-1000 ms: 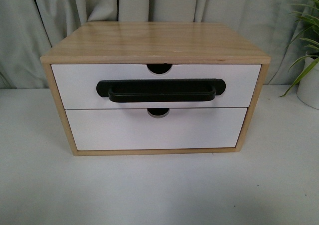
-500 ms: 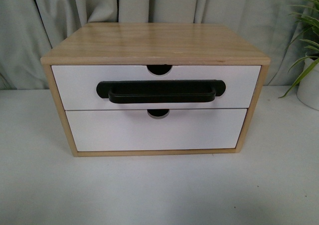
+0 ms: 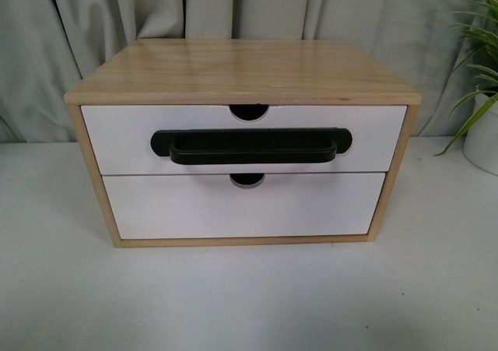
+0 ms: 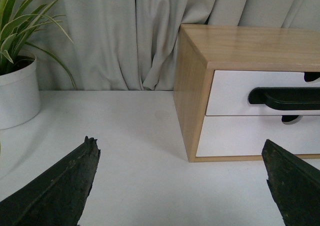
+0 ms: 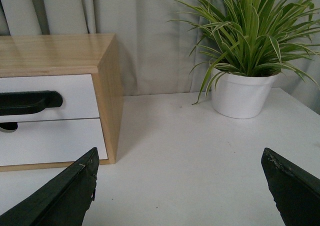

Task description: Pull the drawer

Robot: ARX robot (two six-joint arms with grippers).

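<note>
The drawer (image 3: 124, 137) is seen as the upper of two in a wooden cabinet (image 3: 241, 67), which is set on a white table (image 3: 249, 304) before a grey curtain (image 3: 117, 16). Its white front is held level with the cabinet's frame, so the drawer is shut. A long black handle (image 3: 250, 145) is fixed across the middle of the front, and a half-round notch (image 3: 249, 111) is cut into its top edge. A plain lower drawer (image 3: 311, 205) is fitted beneath it, likewise closed.

The claws are shown only in the wrist views. The left claw (image 4: 177, 142) is spread wide: its dark fingers (image 4: 60, 186) are seen at opposite sides of the picture, with bare table between them. Nothing is gripped and nothing is touched. It is held above the table, apart from the cabinet, whose left front corner is faced.

The right claw (image 5: 180, 151) is opened just as wide, its fingers (image 5: 65, 196) being parted over bare table. Nothing is gripped or touched here either. It is held apart from the cabinet, facing its right front corner.

A right plant (image 5: 242, 93) in a white pot is placed to the right of the cabinet, and a left plant (image 4: 17, 93) to its left.
</note>
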